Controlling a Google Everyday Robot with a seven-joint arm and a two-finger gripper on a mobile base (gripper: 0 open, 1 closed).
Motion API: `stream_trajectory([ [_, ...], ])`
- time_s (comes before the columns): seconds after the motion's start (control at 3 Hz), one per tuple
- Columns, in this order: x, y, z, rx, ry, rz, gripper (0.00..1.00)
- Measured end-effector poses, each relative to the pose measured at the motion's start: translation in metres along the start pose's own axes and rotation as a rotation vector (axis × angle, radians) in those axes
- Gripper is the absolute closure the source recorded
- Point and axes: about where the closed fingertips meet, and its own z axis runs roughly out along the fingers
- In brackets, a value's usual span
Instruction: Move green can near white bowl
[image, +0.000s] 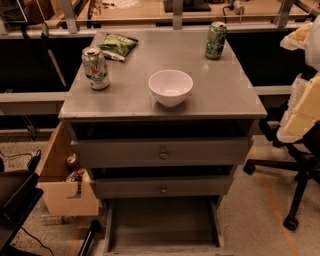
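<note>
The green can (215, 40) stands upright at the far right corner of the grey cabinet top (225, 95). The white bowl (170, 87) sits near the middle of the front half of the top, well apart from the can. My gripper (306, 39) is a pale shape at the upper right edge of the camera view, to the right of the green can and off the side of the cabinet. It holds nothing that I can see.
A white-and-silver can (95, 68) stands at the left of the top, with a flat green snack bag (118, 46) behind it. Two shut drawers (163, 154) sit below. A cardboard box (62, 187) stands at the left, an office chair base (295, 175) at the right.
</note>
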Motion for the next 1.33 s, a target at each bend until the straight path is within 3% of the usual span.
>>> stream_trajectory([
  [0.33, -0.001, 0.0, -0.001, 0.009, -0.002, 0.001, 0.0],
  [0.67, 0.002, -0.027, 0.008, 0.075, -0.043, 0.026, 0.0],
  [1.0, 0.01, -0.096, 0.025, 0.176, -0.167, 0.106, 0.0],
  [1.33, 0.029, -0.164, 0.046, 0.276, -0.331, 0.205, 0.0],
])
